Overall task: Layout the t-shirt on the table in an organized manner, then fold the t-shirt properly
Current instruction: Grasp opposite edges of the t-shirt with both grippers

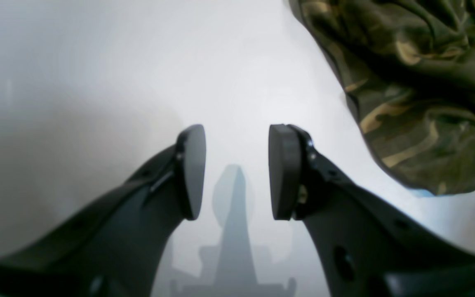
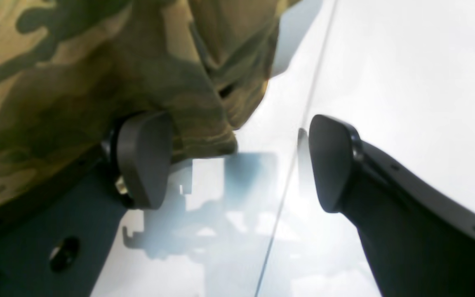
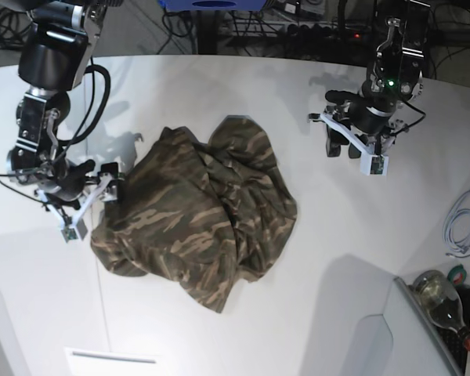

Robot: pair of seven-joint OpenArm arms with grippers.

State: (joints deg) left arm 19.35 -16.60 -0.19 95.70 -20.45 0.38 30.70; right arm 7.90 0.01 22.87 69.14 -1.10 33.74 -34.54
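Observation:
The camouflage t-shirt point(image 3: 200, 207) lies crumpled in a heap in the middle of the white table point(image 3: 360, 258). My right gripper point(image 2: 237, 161) is open at the heap's left edge in the base view point(image 3: 112, 182). Its left finger is over the edge of the t-shirt point(image 2: 76, 82), and nothing is pinched between the pads. My left gripper point(image 1: 236, 173) is open and empty above bare table. The t-shirt point(image 1: 419, 95) lies off to its upper right, apart from it. In the base view this gripper point(image 3: 342, 149) hovers to the right of the heap.
A thin dark seam point(image 2: 299, 136) runs across the table between the right gripper's fingers. A coiled white cable point(image 3: 462, 223) and a bottle point(image 3: 439, 294) lie off the table's right edge. Cables and equipment point(image 3: 298, 31) line the far side.

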